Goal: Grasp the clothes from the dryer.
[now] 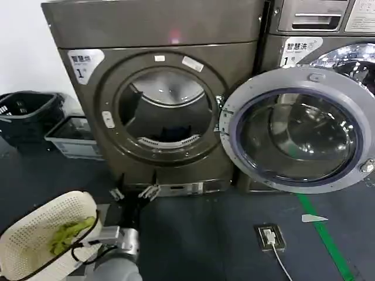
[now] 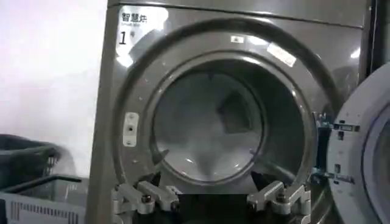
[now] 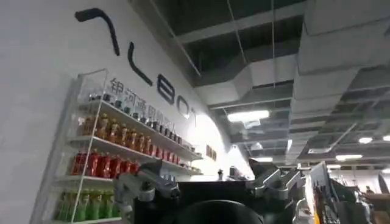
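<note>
Navy-blue clothes (image 1: 171,136) lie limp at the bottom of the drum, just behind the front lip of the round opening, a dark heap low in the mouth. My left gripper (image 1: 134,192) hangs in front of the dryer (image 1: 158,35), below the opening and near the base panel, well short of the clothes and lower than they are. Its fingers (image 2: 146,196) are spread wide apart with nothing between them; from the left wrist the two finger sets stand at either side of the drum mouth's lower edge.

Bronze-grey sheet metal frames the porthole, with a white "1" sticker (image 1: 84,61) at the upper corner and a small red light (image 1: 174,39) above the opening. The glass door (image 1: 299,130) with its grey rim is swung fully open to my right.

My right gripper (image 3: 207,185) points away towards a wall of drink shelves (image 3: 116,164), its fingers also spread and empty.

A white basket (image 1: 35,234) beside my left arm holds a yellow-green cloth (image 1: 69,233).
</note>
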